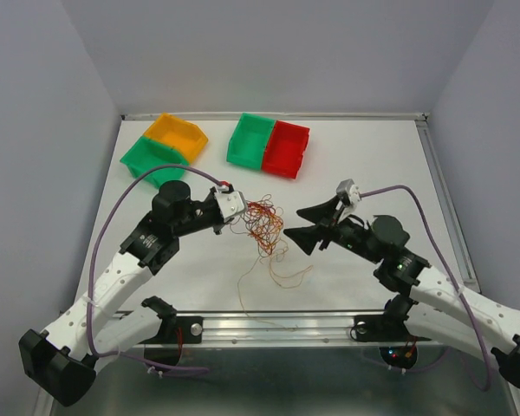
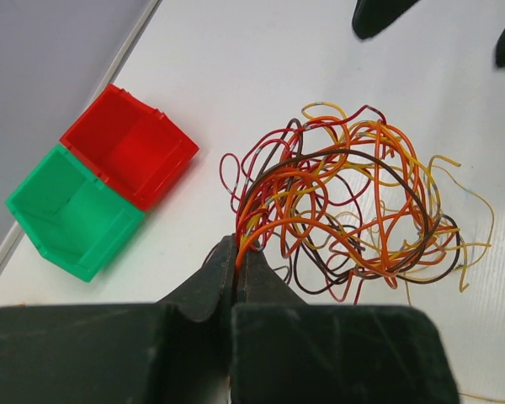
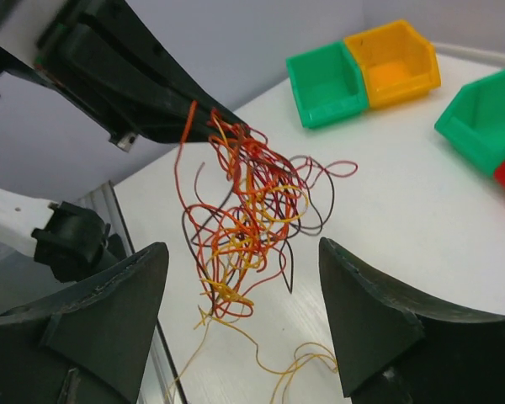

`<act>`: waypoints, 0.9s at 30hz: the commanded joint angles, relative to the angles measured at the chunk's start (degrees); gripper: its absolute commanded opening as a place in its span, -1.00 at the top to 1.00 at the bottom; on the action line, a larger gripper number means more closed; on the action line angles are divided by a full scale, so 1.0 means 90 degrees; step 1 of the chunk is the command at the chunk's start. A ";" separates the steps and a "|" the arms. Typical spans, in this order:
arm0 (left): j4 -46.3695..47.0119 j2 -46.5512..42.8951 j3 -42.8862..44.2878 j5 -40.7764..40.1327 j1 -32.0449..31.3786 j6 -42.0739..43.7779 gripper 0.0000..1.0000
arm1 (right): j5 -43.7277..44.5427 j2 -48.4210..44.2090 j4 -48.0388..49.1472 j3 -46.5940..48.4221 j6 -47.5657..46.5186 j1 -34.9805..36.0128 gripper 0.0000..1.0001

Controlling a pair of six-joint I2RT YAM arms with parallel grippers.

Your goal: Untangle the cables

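At the far left of the table (image 1: 373, 173) a green bin (image 1: 152, 158) and an orange bin (image 1: 178, 135) sit pushed together, well apart from the work, probably waiting for sorted wires. Next comes the left gripper (image 1: 240, 214), its jaws pressed shut on a few orange and red strands at one edge of the tangle. The cables (image 1: 262, 227) hang from that pinch as a loose ball of red, orange and dark loops over the middle of the table, between the two grippers, while some thin yellowish strands trail down onto the surface toward the near edge. Holding the bundle up this way likely lets the loops sag apart and gives the other arm something anchored to pull against. Behind the tangle stand a second green bin (image 1: 250, 139) and a red bin (image 1: 287, 149), side by side and touching. On the right, the right gripper (image 1: 305, 225) points at the bundle with its jaws spread wide and nothing between them, just short of the wires. It seems lined up to pick out a single strand.
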 commanded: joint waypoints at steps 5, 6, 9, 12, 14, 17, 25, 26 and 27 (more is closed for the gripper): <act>0.0333 -0.0146 0.0091 0.0191 -0.0072 -0.0027 1.00 | -0.0372 0.1433 0.0337 0.0653 -0.0132 0.0021 -0.45; 0.0333 -0.0146 0.0082 0.0191 -0.0072 -0.0027 1.00 | -0.0381 0.1531 0.0416 0.0692 -0.0113 0.0021 -0.40; 0.0294 -0.0145 0.0082 0.0230 -0.0101 -0.0017 1.00 | -0.0333 0.1883 0.0631 0.0848 -0.0103 0.0012 -0.19; 0.0284 -0.0136 0.0053 0.0278 -0.0111 0.0003 1.00 | -0.0381 0.2040 0.0982 0.0810 -0.0054 0.0012 0.01; 0.0275 -0.0126 0.0023 0.0288 -0.0111 0.0041 1.00 | -0.0420 0.2011 0.1157 0.0722 -0.0025 0.0021 0.25; 0.0284 -0.0058 0.0023 0.0318 -0.0121 0.0042 1.00 | -0.0362 0.1826 0.1412 0.0498 0.0014 0.0021 0.59; 0.0470 -0.0194 -0.0045 0.0152 -0.0121 -0.0231 0.71 | 0.1665 0.1142 0.0897 0.0058 0.0433 0.0021 0.99; 0.0663 -0.0301 -0.0103 0.0113 -0.0121 -0.0319 0.70 | 0.2539 0.1084 0.0489 0.0048 0.0511 0.0021 0.99; 0.0742 -0.0350 -0.0152 0.0113 -0.0121 -0.0358 0.70 | 0.3032 0.1044 0.0253 0.0048 0.0589 0.0021 0.99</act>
